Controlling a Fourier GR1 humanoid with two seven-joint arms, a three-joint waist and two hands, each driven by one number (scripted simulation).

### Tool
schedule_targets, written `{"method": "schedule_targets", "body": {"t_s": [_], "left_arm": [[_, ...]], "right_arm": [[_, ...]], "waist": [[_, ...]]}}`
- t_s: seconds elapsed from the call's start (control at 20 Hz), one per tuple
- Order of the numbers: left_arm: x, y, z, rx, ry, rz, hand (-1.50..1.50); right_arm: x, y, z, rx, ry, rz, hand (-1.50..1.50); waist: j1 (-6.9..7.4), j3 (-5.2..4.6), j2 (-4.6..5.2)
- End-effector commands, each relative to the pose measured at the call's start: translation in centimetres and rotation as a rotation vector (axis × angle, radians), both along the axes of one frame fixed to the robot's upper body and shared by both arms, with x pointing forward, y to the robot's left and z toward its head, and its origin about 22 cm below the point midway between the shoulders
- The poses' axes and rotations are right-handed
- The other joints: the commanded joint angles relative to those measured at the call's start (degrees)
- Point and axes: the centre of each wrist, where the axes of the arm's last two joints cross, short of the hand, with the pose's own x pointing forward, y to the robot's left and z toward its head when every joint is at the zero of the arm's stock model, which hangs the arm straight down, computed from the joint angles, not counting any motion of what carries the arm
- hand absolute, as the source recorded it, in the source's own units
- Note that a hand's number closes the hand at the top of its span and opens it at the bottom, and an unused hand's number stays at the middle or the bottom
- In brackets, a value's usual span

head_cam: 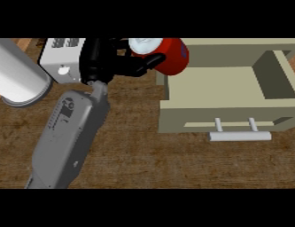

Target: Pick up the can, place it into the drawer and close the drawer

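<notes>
The red can [176, 57] with a white top is at the upper middle, tilted, beside the back left corner of the open drawer [176, 116]. My left hand [100, 60] is just left of the can and curled round it. The thumb [151, 61] lies across the can's near side. The grey forearm [68, 133] rises from the lower left. The beige drawer is pulled out toward me with nothing showing inside, and its pale bar handle [240, 136] faces the lower edge. My right hand does not show.
A big white cylinder [9, 71] lies at the upper left. A white box [61, 55] sits right behind the hand. The dark counter top [143, 155] stretches below, with wooden edges at the far left and right.
</notes>
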Motion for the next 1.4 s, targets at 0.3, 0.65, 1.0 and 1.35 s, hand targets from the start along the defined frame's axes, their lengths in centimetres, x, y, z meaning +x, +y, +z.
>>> {"method": "schedule_targets", "body": {"t_s": [0.3, 0.65, 1.0, 1.35], "left_arm": [[1.8, -5.2, 3.8, 0.050, -0.012, 0.008, 1.50], [3.4, -7.6, 4.6, 0.050, 0.018, -0.010, 1.50], [4.6, -9.7, 5.1, 0.062, 0.021, -0.001, 1.50], [4.9, -10.7, 4.2, 0.086, 0.029, 0.002, 1.50]], "right_arm": [[0.6, 0.7, 0.8, 0.010, -0.014, 0.013, -1.50], [0.9, -0.7, 0.2, -0.005, 0.015, 0.025, -1.50], [1.2, 0.3, 0.7, 0.007, -0.023, 0.037, -1.50], [1.3, 0.4, 0.8, -0.013, -0.030, 0.044, -1.50]], "waist": [[-0.46, -0.02, 0.07], [-1.01, 0.01, 0.19], [-2.29, 0.03, 0.51], [-2.81, 0.05, 0.70]]}}
